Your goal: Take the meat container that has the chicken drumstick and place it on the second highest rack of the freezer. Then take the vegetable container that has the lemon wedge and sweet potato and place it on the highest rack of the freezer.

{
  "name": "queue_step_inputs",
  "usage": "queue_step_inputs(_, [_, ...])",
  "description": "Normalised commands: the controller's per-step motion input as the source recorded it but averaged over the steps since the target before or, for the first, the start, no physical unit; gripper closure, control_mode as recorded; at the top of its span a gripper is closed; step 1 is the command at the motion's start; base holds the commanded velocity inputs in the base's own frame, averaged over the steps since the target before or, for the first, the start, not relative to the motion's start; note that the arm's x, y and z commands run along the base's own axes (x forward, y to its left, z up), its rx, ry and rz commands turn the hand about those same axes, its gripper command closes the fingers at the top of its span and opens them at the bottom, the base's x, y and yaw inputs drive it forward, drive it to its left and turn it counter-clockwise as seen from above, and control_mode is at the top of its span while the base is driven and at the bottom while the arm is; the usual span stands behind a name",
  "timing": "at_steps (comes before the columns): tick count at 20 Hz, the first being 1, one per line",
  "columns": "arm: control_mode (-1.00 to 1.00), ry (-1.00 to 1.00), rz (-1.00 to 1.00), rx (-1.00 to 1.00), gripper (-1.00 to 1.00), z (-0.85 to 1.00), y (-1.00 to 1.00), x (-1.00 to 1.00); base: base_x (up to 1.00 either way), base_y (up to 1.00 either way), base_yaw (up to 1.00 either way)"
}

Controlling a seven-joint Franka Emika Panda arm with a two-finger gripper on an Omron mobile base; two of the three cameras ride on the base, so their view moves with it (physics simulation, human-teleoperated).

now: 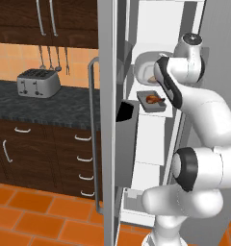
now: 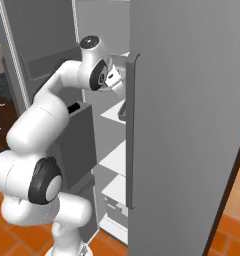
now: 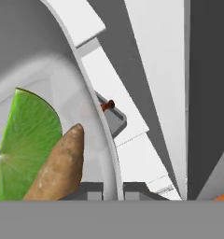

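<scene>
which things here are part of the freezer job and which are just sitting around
Part of the job:
- vegetable container, gripped at its rim
- lemon wedge and sweet potato inside it
- meat container with chicken drumstick, on a freezer rack
- gripper

Just sitting around:
- toaster
- hanging utensils

You are looking at flat, evenly lit rendered pictures with no glare and no visible lamp. The freezer interior (image 1: 153,139) reads bright white, its door (image 2: 187,125) a dull grey. Shadows are faint and soft. Edges look coarse and slightly blurry; close objects in the hand view appear soft.
</scene>
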Motion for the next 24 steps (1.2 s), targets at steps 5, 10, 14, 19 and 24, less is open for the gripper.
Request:
queue_step_inputs(5, [-1.00, 0.00, 0.00, 0.01, 1.00, 0.09, 0.00, 0.72, 0.00, 0.00, 0.00])
queue_step_inputs(10, [-1.00, 0.00, -0.01, 0.03, 1.00, 0.32, -0.08, 0.58, 0.00, 0.00, 0.00])
queue_step_inputs(14, [-1.00, 0.00, 0.00, 0.02, 1.00, 0.05, -0.25, 0.84, 0.00, 0.00, 0.00])
queue_step_inputs(19, [-1.00, 0.06, -0.02, 0.00, 1.00, -0.02, -0.23, 0.63, 0.00, 0.00, 0.00])
queue_step_inputs(24, [-1.00, 0.05, -0.02, 0.00, 1.00, -0.02, -0.25, 0.61, 0.00, 0.00, 0.00])
